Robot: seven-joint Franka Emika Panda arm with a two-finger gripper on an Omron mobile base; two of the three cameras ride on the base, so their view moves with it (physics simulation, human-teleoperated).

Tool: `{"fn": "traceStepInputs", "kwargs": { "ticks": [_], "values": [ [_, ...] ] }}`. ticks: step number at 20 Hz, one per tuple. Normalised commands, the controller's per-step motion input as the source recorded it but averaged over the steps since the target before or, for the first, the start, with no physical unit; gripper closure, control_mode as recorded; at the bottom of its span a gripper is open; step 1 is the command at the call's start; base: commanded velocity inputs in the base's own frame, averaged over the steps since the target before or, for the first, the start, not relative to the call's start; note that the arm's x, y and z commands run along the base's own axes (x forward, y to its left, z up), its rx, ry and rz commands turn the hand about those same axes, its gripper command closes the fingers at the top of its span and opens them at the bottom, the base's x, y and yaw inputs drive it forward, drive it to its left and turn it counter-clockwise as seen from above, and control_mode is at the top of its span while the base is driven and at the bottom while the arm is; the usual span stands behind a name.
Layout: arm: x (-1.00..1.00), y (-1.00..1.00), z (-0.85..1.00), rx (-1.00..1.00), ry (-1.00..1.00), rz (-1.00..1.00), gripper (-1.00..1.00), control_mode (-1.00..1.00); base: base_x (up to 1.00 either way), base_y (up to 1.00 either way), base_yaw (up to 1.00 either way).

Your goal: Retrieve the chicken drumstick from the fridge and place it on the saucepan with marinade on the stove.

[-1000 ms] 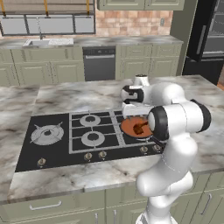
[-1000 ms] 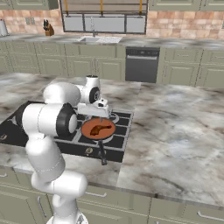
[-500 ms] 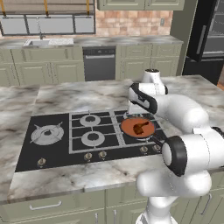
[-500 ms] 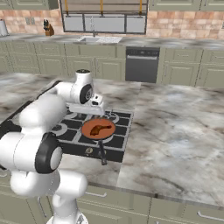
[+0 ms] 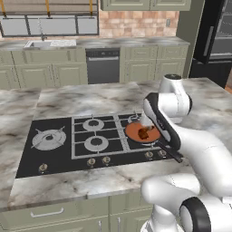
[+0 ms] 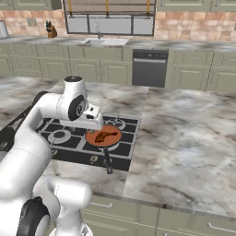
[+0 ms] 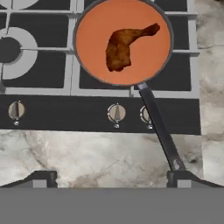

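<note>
One drumstick (image 5: pixel 144 133) lies in the pan (image 5: pixel 136 132) on the stove (image 5: pixel 63 146) in left base view, fridge (image 5: pixel 216 34) far right. Right base: hand (image 6: pixel 95 119) beside the pan (image 6: pixel 97 137), drumstick (image 6: pixel 106 135) inside. Hand view: fingertips (image 7: pixel 41 178) wide apart, holding nothing; drumstick (image 7: pixel 124 44) mid-pan (image 7: pixel 92 48), handle crossing the knobs (image 7: pixel 116 113) onto the table (image 7: pixel 96 153).

The drumstick (image 7: pixel 124 45) lies in the saucepan (image 7: pixel 89 26), which sits on the right side of the stove (image 7: pixel 48 113). The pan's handle (image 7: pixel 158 127) reaches out over the row of knobs (image 7: pixel 116 113) toward the counter (image 7: pixel 96 153). My gripper (image 7: pixel 111 177) hangs above that counter edge, fingers spread wide apart, close to the pan.
</note>
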Motion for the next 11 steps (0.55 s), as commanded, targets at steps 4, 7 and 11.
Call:
{"fn": "traceStepInputs", "kwargs": {
  "ticks": [4,7,11],
  "values": [
    [-0.79,0.0,0.43,0.0,0.0,0.0,-1.0,-1.0,0.0,0.0,0.0],
    [-0.44,0.0,0.1,0.0,0.0,0.0,-1.0,-1.0,0.0,0.0,0.0],
    [-0.32,0.0,0.38,0.0,0.0,0.0,-1.0,-1.0,0.0,0.0,0.0]
  ]
}}
